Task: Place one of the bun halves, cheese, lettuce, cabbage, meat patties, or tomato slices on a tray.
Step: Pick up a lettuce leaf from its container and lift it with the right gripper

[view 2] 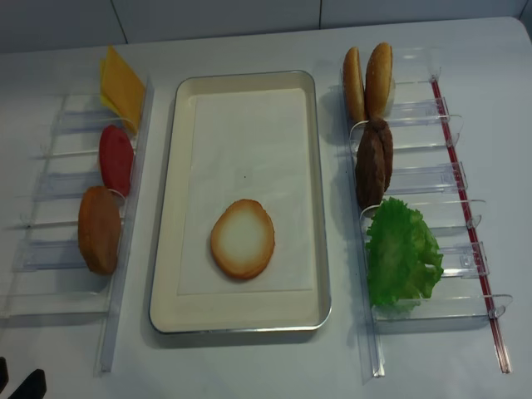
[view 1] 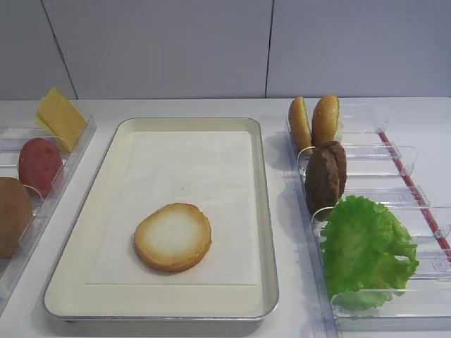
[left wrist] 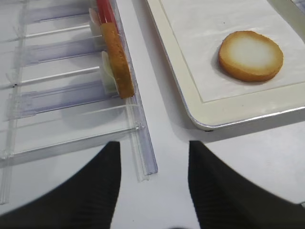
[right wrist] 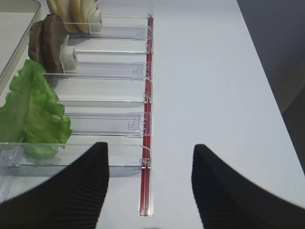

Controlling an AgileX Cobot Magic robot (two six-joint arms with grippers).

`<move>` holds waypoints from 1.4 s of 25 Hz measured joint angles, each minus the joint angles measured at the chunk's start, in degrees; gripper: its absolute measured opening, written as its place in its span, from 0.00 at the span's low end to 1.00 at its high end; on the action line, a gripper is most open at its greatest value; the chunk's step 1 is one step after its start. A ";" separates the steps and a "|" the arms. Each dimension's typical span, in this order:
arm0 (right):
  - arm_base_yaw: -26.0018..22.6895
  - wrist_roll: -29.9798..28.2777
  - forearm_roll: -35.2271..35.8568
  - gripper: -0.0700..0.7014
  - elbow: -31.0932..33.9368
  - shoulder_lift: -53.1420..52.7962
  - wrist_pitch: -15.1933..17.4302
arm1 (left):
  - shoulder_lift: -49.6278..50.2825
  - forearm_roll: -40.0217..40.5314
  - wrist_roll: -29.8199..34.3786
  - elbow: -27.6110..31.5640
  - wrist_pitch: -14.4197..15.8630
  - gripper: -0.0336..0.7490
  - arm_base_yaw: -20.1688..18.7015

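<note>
exterior high: one bun half (view 1: 173, 236) is lying face-up on the tray (view 1: 264, 211). right wrist: the right gripper (right wrist: 150, 183) is hovering wide, empty, near the lettuce (right wrist: 31, 112). left wrist: the left gripper (left wrist: 153, 179) is gaping, holding nothing.

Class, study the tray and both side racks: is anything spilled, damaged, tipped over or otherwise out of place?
Nothing stands out. One bun half lies flat, pale face up, on the tray. The cheese, tomato slice, meat patties and lettuce stand in their racks; nothing is spilled.
</note>
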 joint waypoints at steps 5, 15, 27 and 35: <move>0.00 0.00 2.06 0.65 0.00 0.00 0.00 | 0.00 0.00 0.00 0.00 0.00 0.46 0.00; 0.00 1.42 13.45 0.65 -3.55 17.19 0.23 | 0.00 0.00 0.00 0.00 0.00 0.46 0.00; 0.00 -4.54 29.68 0.65 -8.97 47.84 -1.84 | 0.00 0.00 0.00 0.00 0.00 0.46 0.00; 9.71 -2.80 31.34 0.65 -11.57 59.26 -8.57 | 0.00 0.00 0.00 0.00 0.00 0.46 0.00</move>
